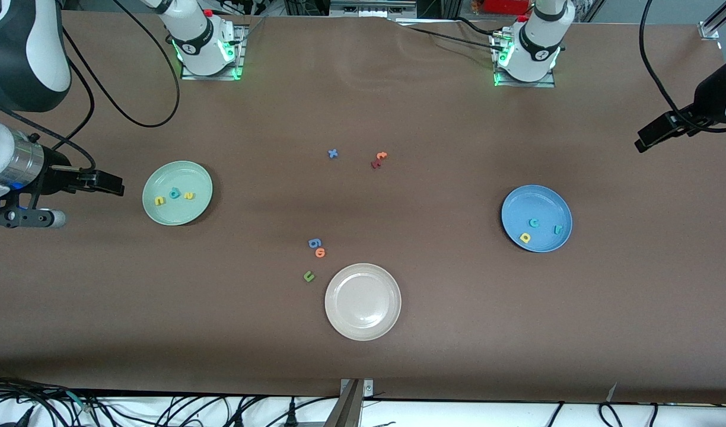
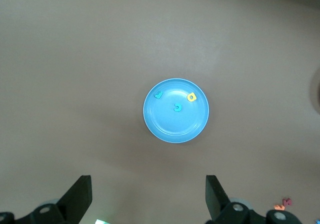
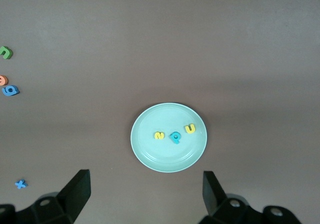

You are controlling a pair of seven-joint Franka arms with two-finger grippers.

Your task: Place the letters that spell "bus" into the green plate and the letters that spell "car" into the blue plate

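Observation:
The green plate (image 1: 185, 175) lies toward the right arm's end of the table and holds a yellow "u" (image 1: 159, 201), a teal "b" (image 1: 174, 193) and a yellow "s" (image 1: 188, 196). The blue plate (image 1: 535, 198) lies toward the left arm's end and holds a teal "c" (image 1: 534, 223), a yellow "a" (image 1: 525, 238) and a teal "r" (image 1: 557, 229). My right gripper (image 3: 145, 178) hangs high and open, empty, looking down on the green plate (image 3: 167, 156). My left gripper (image 2: 148, 184) hangs high, open and empty, with the blue plate (image 2: 172, 129) below it.
A cream-white plate (image 1: 363, 320) sits mid-table near the front camera. Beside it lie a blue "g" (image 1: 314, 243), an orange "e" (image 1: 320, 252) and an olive "u" (image 1: 308, 276). Farther from the camera lie a blue "x" (image 1: 333, 153), an orange "t" (image 1: 381, 156) and a red letter (image 1: 375, 163).

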